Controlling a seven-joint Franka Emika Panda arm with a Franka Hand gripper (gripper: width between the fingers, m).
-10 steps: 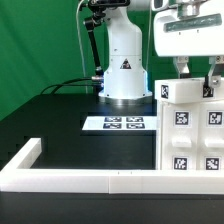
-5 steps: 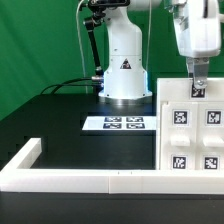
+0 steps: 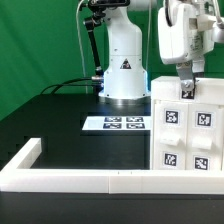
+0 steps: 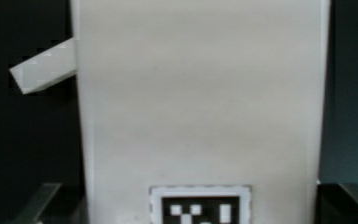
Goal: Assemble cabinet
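Observation:
The cabinet [image 3: 185, 125], a large white box with several black-and-white tags on its face, stands at the exterior view's right edge, partly cut off. My gripper [image 3: 186, 92] reaches down onto its top edge. In the wrist view the white cabinet body [image 4: 194, 100] fills the space between my dark fingers [image 4: 44, 200], which press against both of its sides, and one tag [image 4: 199, 208] sits between them. My gripper [image 4: 197, 205] is shut on the cabinet. A slanted white piece [image 4: 48, 68] shows beside the body; I cannot tell what it is.
The marker board [image 3: 115, 124] lies flat on the black table in front of the arm's white base [image 3: 123, 60]. The low white L-shaped wall [image 3: 70, 178] runs along the front and the exterior view's left. A green backdrop stands behind.
My gripper has turned nearly in place. The cabinet has shifted toward the exterior view's left by a small amount.

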